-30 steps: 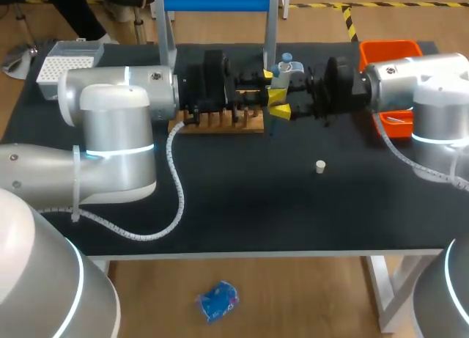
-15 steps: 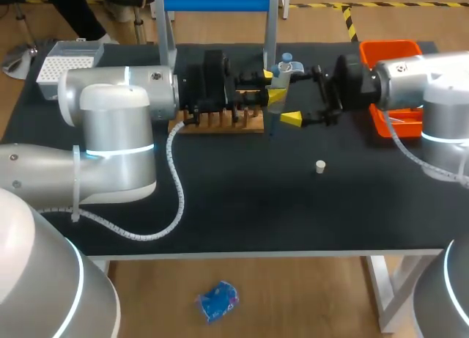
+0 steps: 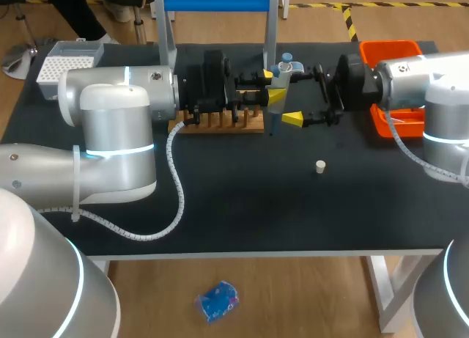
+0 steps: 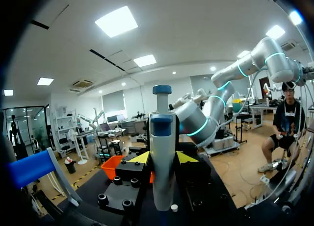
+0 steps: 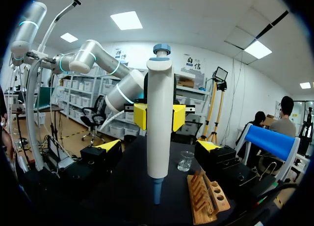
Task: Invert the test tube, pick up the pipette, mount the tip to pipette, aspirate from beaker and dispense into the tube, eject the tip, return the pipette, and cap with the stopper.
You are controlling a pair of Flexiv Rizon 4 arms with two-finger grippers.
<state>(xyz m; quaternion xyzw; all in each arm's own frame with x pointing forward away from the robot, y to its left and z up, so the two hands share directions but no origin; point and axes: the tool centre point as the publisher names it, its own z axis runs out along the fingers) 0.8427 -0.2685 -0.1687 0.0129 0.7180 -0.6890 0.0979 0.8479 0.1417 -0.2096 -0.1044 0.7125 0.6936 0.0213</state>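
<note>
- Table point(image 3: 242, 206): black, spans mid-frame.
- Left gripper point(image 3: 272, 85): upper centre, clamped on the pipette from two sides.
- Right gripper point(image 3: 297, 94): just right of it, fingers spread wide to either side of the pipette, touching nothing.
- Wooden rack point(image 3: 220, 122): left of centre.
- Tip box point(image 3: 69, 59): upper left corner, well apart from the pipette.
- Pipette point(image 3: 284, 65): upright, nose down, by the rack's right end.
- Stopper point(image 3: 320, 166): loose, lower right of centre.
- Handling: tip mounting likely next. Clear the right fingers first, keep the pipette vertical, and press straight down onto one tip.
</note>
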